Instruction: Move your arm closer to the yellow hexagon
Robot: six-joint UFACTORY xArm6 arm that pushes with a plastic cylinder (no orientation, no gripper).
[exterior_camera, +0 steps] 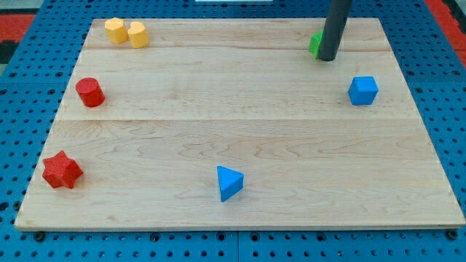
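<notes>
The tool is a plain dark rod with no jaws, so there is nothing to part or close, and it holds nothing. The tip (327, 60) stands on the desk (233, 124) at the far right, touching or just beside a green block (314, 44). This block shows only at the rod's left side, and its shape cannot be made out.

The task's thing lies in the far left corner. Two yellow blocks stand there, touching each other or almost so. The left one (114, 30) shows flat faces and seems to be the yellow hexagon. The right yellow block (137, 34) looks more rounded, though at this size the difference is not sure.

The relation that matters is therefore simple: the hexagon lies well apart from the tip, almost straight to the left and only a little farther away. A move along the far edge of the desk looks right. The green block sits on the left side of the rod, so it may be pushed along if the tip goes directly left. The rounded yellow block comes first on this way and could be knocked before the hexagon is reached.

The blue cube (362, 90), the blue triangle (229, 182), the red cylinder (90, 92) and the red star (61, 170) all lie nearer and away from this line.
</notes>
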